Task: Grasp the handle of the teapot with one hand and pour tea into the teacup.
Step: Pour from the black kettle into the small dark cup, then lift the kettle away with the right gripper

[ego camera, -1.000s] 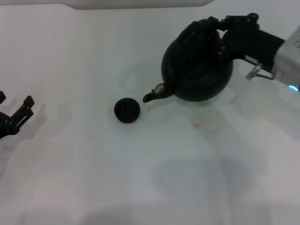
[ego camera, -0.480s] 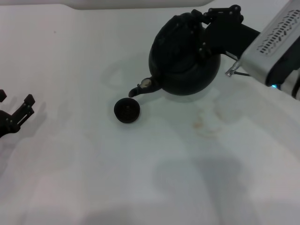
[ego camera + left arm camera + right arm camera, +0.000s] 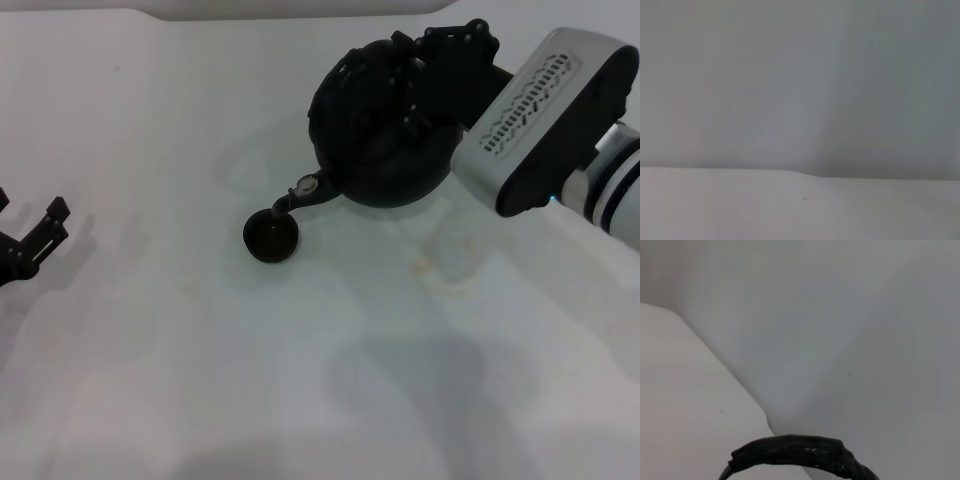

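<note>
Tipping is clearly underway now. The teapot (image 3: 378,130) is held off the table (image 3: 330,350) by the right gripper (image 3: 440,75), which is clamped shut around the handle (image 3: 405,60) at the top of the pot, so nothing is open there and the handle is all it has hold of.

Compared with a second ago, the pot is seen shifted toward the teacup (image 3: 271,238) and leaned further over. Back then the spout (image 3: 297,197) was stopped just short of the cup, pointing roughly level. Half a second ago it was closer but a gap was left. Now the spout tip is dipped down and is seen right over the cup's far rim, touching or nearly so; that can't be told for sure from the head view. The cup itself is not moved at all.

What this means: the approach is pretty much done and the actual pour is being started. No stream of tea can be made out, so whether liquid is flowing yet can't be said. A bit more tilt is probably needed, and it should be done gently, since the cup is tiny next to the pot and could be nudged by the spout or overfilled.

The left gripper (image 3: 30,240) is parked well away from the cup, on the side opposite the pot, fingers spread, nothing held.
</note>
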`<state>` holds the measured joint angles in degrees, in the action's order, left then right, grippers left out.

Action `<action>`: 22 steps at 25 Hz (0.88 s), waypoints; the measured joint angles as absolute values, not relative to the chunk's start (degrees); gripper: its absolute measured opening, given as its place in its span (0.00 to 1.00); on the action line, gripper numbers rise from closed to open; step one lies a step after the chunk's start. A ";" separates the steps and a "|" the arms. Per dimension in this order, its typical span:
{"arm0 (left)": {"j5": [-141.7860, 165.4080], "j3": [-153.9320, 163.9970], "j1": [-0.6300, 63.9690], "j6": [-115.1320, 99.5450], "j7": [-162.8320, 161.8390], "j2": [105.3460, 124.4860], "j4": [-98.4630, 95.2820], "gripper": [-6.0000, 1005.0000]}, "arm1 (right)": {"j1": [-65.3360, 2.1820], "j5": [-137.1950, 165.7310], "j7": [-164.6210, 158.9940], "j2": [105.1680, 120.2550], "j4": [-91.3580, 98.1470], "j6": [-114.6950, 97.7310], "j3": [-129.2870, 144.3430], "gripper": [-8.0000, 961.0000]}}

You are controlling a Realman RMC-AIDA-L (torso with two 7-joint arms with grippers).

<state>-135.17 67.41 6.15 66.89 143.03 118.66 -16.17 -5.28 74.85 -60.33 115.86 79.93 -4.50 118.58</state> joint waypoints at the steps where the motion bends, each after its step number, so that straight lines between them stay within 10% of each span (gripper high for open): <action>1: -135.17 67.41 6.15 66.89 143.16 118.67 -16.17 0.83 | -5.28 75.37 -60.33 115.84 80.12 -3.85 119.03 0.14; 22: -135.17 67.41 6.48 66.40 143.61 118.83 -16.08 0.83 | -5.24 84.32 -60.29 115.65 81.23 7.79 127.11 0.13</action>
